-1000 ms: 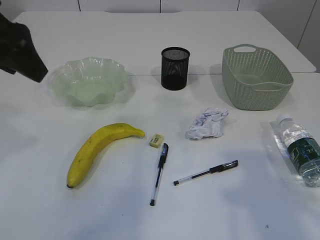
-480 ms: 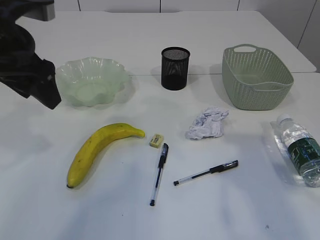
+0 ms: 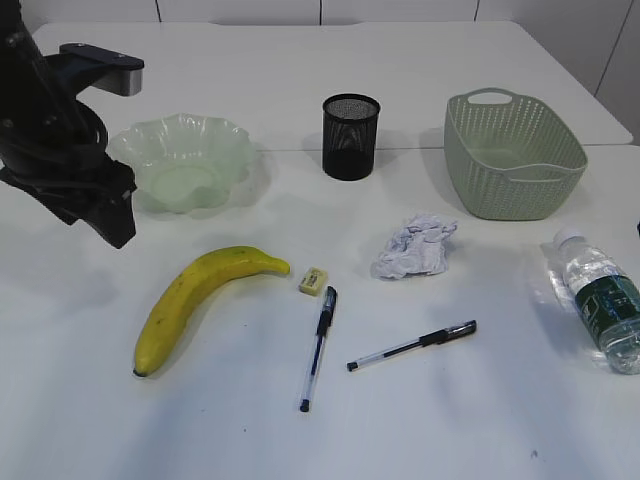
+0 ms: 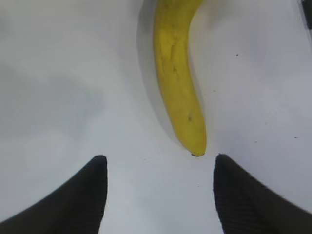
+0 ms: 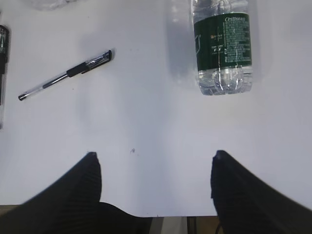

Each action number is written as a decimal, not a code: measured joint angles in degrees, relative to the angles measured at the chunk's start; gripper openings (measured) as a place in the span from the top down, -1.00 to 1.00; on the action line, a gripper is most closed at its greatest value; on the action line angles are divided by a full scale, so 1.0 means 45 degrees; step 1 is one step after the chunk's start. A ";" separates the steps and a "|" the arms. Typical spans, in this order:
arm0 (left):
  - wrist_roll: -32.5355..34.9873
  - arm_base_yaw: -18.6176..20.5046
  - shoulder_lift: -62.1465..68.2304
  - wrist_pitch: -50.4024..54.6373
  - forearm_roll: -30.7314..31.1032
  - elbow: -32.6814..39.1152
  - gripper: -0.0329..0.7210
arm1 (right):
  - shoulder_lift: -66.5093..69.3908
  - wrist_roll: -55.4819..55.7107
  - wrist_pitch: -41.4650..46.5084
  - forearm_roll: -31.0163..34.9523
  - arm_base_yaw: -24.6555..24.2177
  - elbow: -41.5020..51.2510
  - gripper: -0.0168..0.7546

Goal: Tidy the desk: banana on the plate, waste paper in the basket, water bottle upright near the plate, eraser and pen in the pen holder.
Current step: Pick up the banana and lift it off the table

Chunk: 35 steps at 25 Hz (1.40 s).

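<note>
The exterior camera is looking down at a slant across the plain white desk [image 3: 300, 90], while both wrist cameras are facing steeply downward nearby, sharing its curved yellow banana [image 4: 178, 83] and clear green-labelled water bottle [image 5: 223, 46].

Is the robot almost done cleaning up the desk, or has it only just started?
Only just started. Nothing is put away: the plate, basket and pen holder look empty. The left claw is open above the banana, holding nothing. Left to do: the banana, crumpled paper, eraser, both pens, and the bottle, which lies on its side.
</note>
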 joint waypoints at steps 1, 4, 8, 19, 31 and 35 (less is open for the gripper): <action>0.0000 0.0000 0.0000 0.0000 0.0160 -0.0026 -0.37 | 0.0137 0.0000 -0.0092 0.0000 0.0000 0.0000 -0.41; 0.0000 0.0000 0.0000 -0.0147 0.0450 -0.0138 -0.37 | 0.0518 0.0000 -0.0330 0.0000 0.0000 -0.0021 -0.41; 0.0000 0.0000 0.0000 -0.0464 0.0534 -0.0167 -0.37 | 0.1007 0.0000 -0.0606 0.0000 0.0000 -0.0021 -0.41; 0.0000 0.0000 0.0000 -0.0653 0.0673 -0.0167 -0.37 | 0.1201 0.0000 -0.1583 -0.0024 0.0000 -0.0021 -0.41; 0.0000 0.0000 0.0000 -0.0722 0.0673 -0.0167 -0.37 | 0.1201 0.0000 -0.1655 -0.0024 0.0000 -0.0021 -0.41; 0.0000 0.0000 0.0000 -0.0722 0.0673 -0.0167 -0.37 | 0.1201 0.0000 -0.1682 -0.0024 0.0000 -0.0021 -0.41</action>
